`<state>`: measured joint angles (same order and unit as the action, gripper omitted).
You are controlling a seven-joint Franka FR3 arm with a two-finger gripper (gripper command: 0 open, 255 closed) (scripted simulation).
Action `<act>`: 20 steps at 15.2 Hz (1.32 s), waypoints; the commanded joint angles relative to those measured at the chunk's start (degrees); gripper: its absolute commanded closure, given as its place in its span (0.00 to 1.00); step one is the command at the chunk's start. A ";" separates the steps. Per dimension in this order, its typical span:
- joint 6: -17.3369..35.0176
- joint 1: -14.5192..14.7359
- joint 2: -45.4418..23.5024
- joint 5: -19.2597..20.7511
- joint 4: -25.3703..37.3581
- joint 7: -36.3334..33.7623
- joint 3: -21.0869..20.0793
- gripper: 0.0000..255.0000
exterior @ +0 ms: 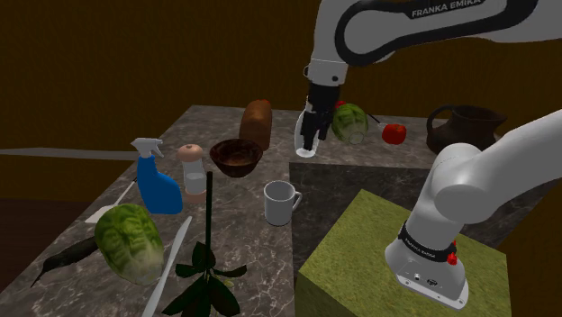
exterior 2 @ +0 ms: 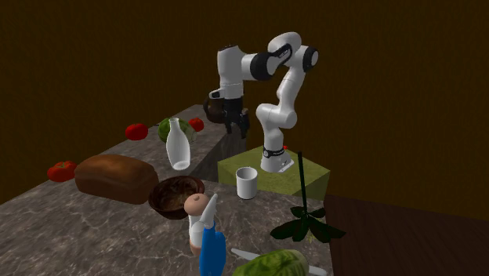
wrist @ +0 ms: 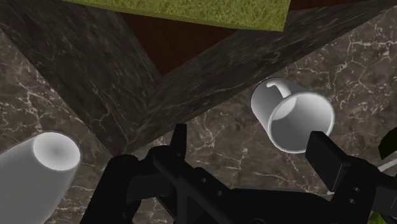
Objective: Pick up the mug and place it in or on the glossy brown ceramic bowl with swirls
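A white mug [exterior: 280,202] stands upright on the dark marble counter [exterior: 225,207], near its edge by the green stand [exterior: 360,252]. A glossy brown bowl [exterior: 236,156] sits a little farther back, toward the shoulder view's left. My black gripper [exterior: 310,140] hangs open above the counter, beyond the mug and close to a white bottle [exterior: 303,152]. In the wrist view the mug [wrist: 292,114] lies ahead of the right finger [wrist: 326,151], not between the fingers. In the second exterior view, the mug [exterior 2: 247,182] is to the right of the bowl [exterior 2: 176,194], and the gripper [exterior 2: 235,127] is well above both.
A bread loaf [exterior: 257,122], cabbage [exterior: 349,122], tomato [exterior: 393,133] and dark jug [exterior: 459,126] line the back. A blue spray bottle [exterior: 155,185], small shaker [exterior: 190,167], another cabbage [exterior: 129,239], a knife [exterior: 171,261] and a dark plant [exterior: 207,270] crowd the front.
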<state>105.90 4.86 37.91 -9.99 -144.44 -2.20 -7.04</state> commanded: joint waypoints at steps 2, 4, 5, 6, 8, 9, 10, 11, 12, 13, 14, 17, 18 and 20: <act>6.05 0.84 -3.85 -1.10 -2.07 -1.72 -2.48 0.00; 9.87 1.42 -6.94 -1.71 -2.78 -3.07 -4.24 0.00; 11.78 1.67 -8.61 -1.96 -3.00 -3.75 -5.12 0.00; 13.70 1.90 -10.37 -2.15 -3.15 -4.46 -6.00 0.00; 17.50 2.28 -14.13 -2.33 -3.19 -5.96 -7.75 0.00; 18.89 2.40 -15.59 -2.32 -3.12 -6.54 -8.38 0.00; 19.79 2.43 -16.04 -2.38 -3.57 -6.55 -8.50 0.00; 20.70 2.46 -16.50 -2.44 -4.01 -6.56 -8.63 0.00; 21.61 2.49 -16.99 -2.49 -4.44 -6.56 -8.77 0.00; 22.53 2.52 -17.49 -2.55 -4.85 -6.57 -8.90 0.00; 23.45 2.54 -18.01 -2.60 -5.25 -6.59 -9.03 0.00; 25.85 2.59 -19.45 -2.70 -6.21 -6.63 -9.38 0.00; 25.85 2.59 -19.44 -2.70 -6.22 -6.63 -9.38 0.00; 25.85 2.59 -19.45 -2.70 -6.22 -6.63 -9.38 0.00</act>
<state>131.65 7.45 18.50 -12.68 -150.61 -8.84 -16.41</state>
